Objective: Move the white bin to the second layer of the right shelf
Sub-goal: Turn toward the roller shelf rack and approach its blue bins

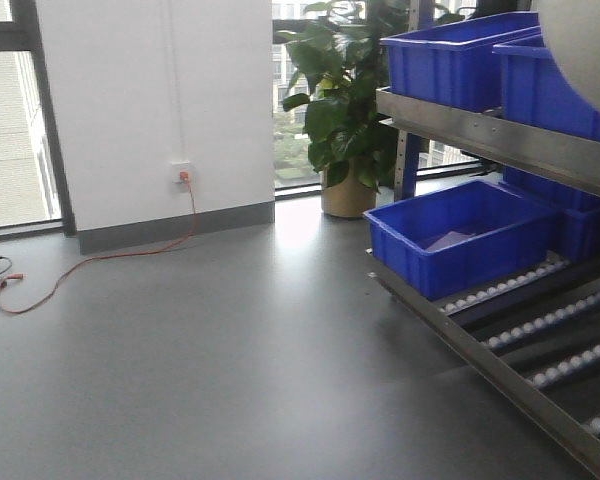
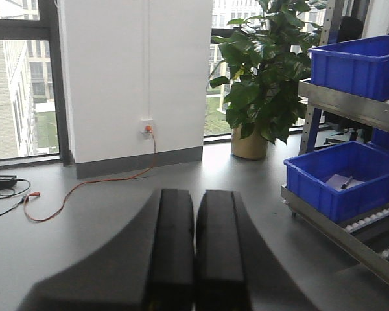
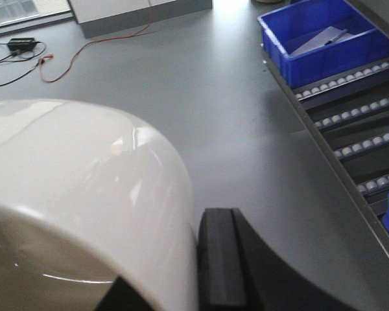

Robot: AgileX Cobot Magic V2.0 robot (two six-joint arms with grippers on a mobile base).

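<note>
The white bin [image 3: 84,181], glossy and cream-white, fills the lower left of the right wrist view. My right gripper [image 3: 176,259] is shut on its wall, with one black finger [image 3: 217,259] outside and the other inside. In the front view the bin [image 1: 585,45] is a pale blur at the top right, level with the shelf's upper level. The right shelf shows a low level of white roller tracks [image 1: 550,340] and an upper level with a steel front bar [image 1: 480,128]. I cannot tell which is the second layer. My left gripper [image 2: 194,194] is shut and holds nothing, out over the floor.
A blue crate [image 1: 460,240] sits on the low roller tracks and more blue crates [image 1: 450,55] on the upper level. A potted plant [image 1: 345,110] stands by the window. An orange cable [image 1: 110,260] runs from a wall socket across the grey floor.
</note>
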